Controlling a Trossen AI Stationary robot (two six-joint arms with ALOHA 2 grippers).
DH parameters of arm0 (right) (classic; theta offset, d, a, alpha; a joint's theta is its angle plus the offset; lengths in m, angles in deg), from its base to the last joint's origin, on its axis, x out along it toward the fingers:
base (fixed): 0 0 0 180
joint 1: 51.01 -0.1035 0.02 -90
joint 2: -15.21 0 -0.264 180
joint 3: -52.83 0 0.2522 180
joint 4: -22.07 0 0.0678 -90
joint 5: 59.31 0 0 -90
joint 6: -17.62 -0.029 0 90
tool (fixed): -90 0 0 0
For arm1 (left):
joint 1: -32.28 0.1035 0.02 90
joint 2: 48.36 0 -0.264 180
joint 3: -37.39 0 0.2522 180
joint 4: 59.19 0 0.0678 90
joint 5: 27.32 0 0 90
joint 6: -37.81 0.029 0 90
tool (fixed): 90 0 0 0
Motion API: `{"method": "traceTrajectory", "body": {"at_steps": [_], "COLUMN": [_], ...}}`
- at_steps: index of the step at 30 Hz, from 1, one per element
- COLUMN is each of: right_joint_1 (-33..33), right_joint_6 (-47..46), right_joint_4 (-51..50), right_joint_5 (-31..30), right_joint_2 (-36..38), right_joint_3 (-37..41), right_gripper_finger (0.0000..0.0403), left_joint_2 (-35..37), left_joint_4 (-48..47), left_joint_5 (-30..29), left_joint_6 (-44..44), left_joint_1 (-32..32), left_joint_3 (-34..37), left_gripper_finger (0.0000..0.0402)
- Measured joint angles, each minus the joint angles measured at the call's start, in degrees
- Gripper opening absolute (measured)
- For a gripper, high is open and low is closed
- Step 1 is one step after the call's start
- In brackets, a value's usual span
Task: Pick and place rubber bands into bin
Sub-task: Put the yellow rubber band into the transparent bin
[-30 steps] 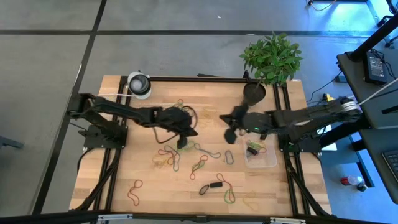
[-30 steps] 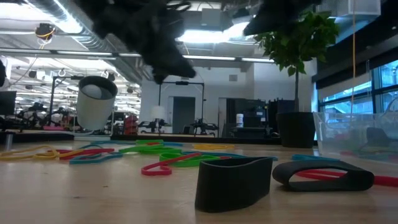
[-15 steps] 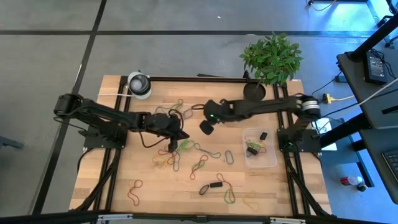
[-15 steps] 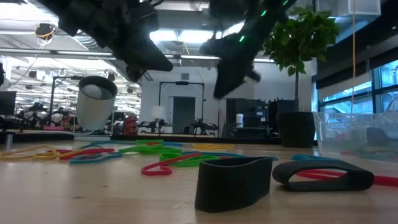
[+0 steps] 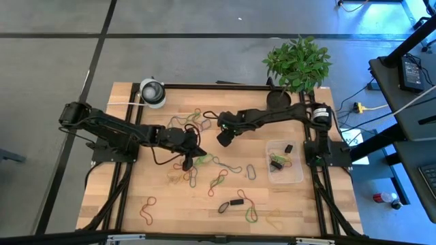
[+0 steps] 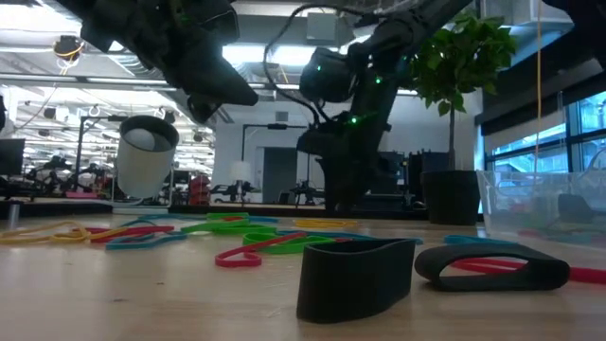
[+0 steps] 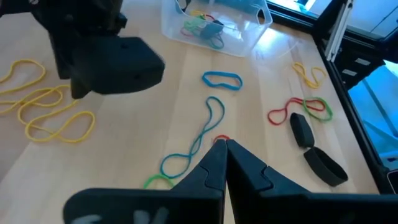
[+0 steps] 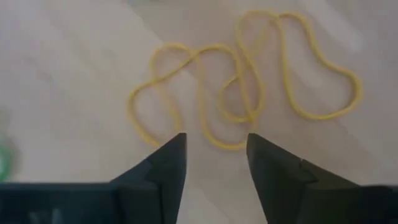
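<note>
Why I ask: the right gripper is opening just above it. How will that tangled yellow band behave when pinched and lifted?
Probably floppy: the yellow band lies flat in loose, crossing loops, so it should dangle and may snag. Likely very light, being thin. The right gripper stands open over one loop only, so the rest would trail.

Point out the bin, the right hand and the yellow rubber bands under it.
bin (image 5: 296, 176): high view, bare floor near its front corner.
right hand (image 8: 215, 163): right wrist view, midway between fingertips.
yellow rubber bands (image 8: 245, 93): right wrist view, where the loops cross.
</note>
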Motion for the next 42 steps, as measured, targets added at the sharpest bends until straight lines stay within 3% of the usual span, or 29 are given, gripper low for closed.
{"method": "traceTrajectory", "body": {"at_steps": [9, 17, 22, 24, 35, 42], "right_joint_1": [2.42, 2.61, 2.30, 2.32, 1.14, -1.17], "right_joint_6": [-0.04, -0.89, 0.40, 0.40, 0.34, 0.11], "right_joint_4": [-0.99, -1.09, -1.67, -1.84, -4.09, -5.22], "right_joint_5": [-2.06, -1.41, -0.69, -0.36, 0.36, -4.28], "right_joint_2": [-1.95, -3.87, -3.55, -2.67, 9.96, 20.22], "right_joint_3": [0.17, -0.07, -0.04, 0.14, 0.35, 0.31], "right_gripper_finger": [0.0146, 0.0079, 0.0012, 0.0008, 0.0002, 0.0001], "left_joint_2": [-0.02, -0.04, -0.04, -0.04, -0.04, -0.07], "left_joint_4": [-0.16, -0.16, -0.18, -0.16, -0.16, 0.34], "left_joint_5": [-0.21, -0.47, -1.04, -1.07, -2.26, -3.14], "left_joint_6": [0.00, 0.00, 0.00, 0.00, 0.13, 0.66], "left_joint_1": [0.07, 0.07, 0.07, 0.07, 0.07, 0.07], "left_joint_3": [0.00, 0.00, 0.00, 0.00, 0.00, 0.00], "left_gripper_finger": [0.0002, 0.0002, 0.0002, 0.0002, 0.0002, 0.0002]}}
